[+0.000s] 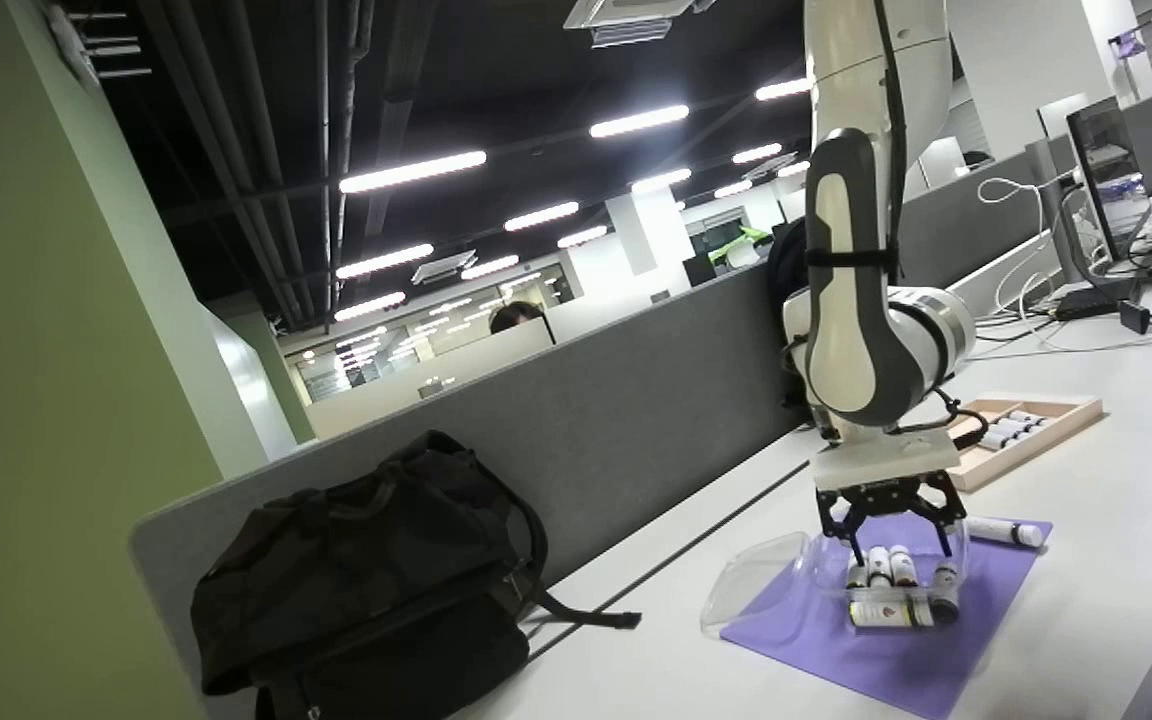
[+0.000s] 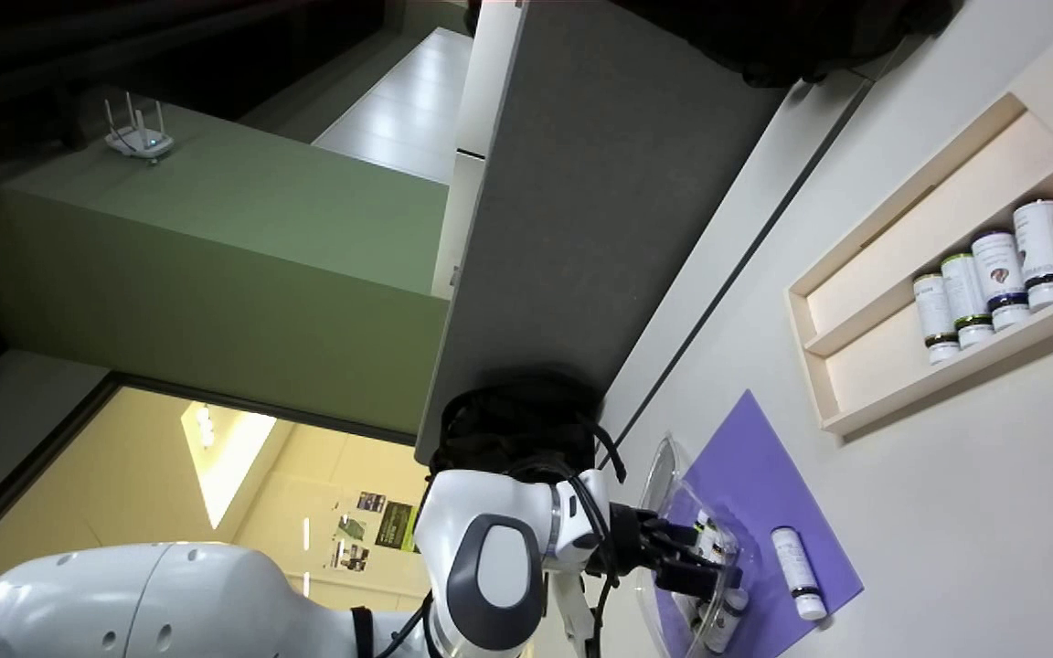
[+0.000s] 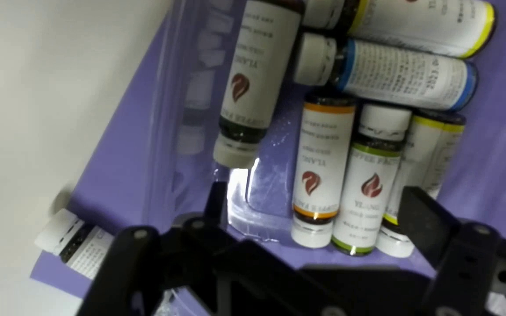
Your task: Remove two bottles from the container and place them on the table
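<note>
Jaws parted, seemingly above bottles (image 3: 369, 182)

Container (image 3: 158, 145) on the mat (image 1: 906, 665), tray (image 1: 1041, 448) beyond

The mat lies on the surface (image 1: 1086, 600), the container on it. In an exterior view the lid (image 1: 756, 585) reaches left past the mat's edge, the end effector (image 1: 903, 556) is over the container, the tray is behind the mat and to the right, and a backpack (image 1: 376, 590) sits left, before the partition (image 1: 666, 430). Six bottles (image 3: 325, 162) lie in the container: in the wrist view, three side by side, two crosswise beyond, one slanting to the left. A lone bottle (image 2: 794, 559) lies on the mat outside the container, one end over the mat's edge. In the tray, four bottles (image 2: 1002, 265) lie side by side in one compartment.
</note>
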